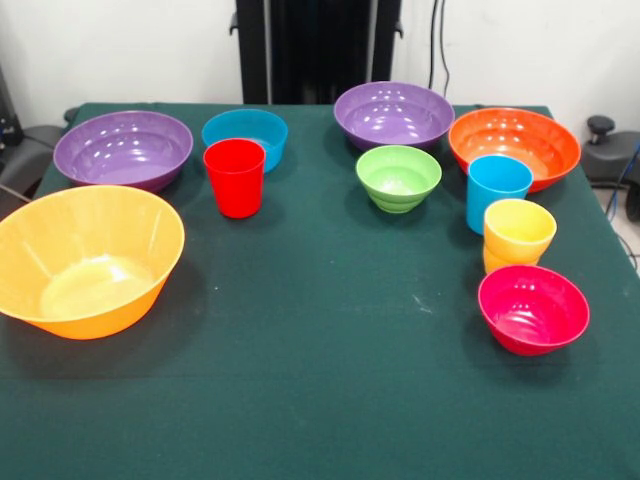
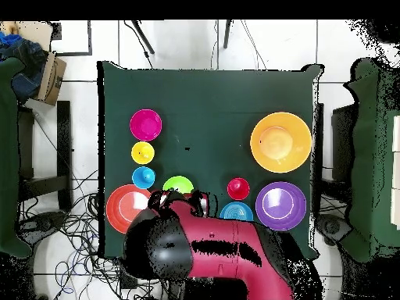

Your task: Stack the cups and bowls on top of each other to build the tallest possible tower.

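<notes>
Green cloth [image 1: 320, 380] holds every cup and bowl apart, except two stacked yellow cups; arm [image 2: 226, 262] hides the gripper, state untellable, and glossy red cup [image 1: 235, 177] could slip.

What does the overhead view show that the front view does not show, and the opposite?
Only the overhead view shows the red and black robot arm; it covers the second purple bowl there. Only the front view shows that round purple plastic bowl and the black pedestal. Both show the large yellow-orange plastic bowl, the red plastic cup and the magenta bowl.
</notes>
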{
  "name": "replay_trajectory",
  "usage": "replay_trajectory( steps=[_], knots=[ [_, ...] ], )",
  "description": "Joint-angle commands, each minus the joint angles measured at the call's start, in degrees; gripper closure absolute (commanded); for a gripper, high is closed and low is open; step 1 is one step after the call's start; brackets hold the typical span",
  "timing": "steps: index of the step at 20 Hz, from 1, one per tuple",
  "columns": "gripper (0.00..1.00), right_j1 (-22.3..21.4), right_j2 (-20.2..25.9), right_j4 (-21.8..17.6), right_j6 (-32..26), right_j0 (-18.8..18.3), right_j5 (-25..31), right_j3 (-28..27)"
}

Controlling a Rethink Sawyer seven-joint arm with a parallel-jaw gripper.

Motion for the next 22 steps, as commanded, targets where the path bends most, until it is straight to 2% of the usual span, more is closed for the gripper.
replay_trajectory(
  steps=[1, 22],
  knots=[
    [0.0, 2.19, 3.11, -2.42, -5.4, -0.43, 3.85, 1.96],
    [0.0, 1.69, 2.44, -1.99, -4.06, -0.24, 2.67, 3.22]
  ],
)
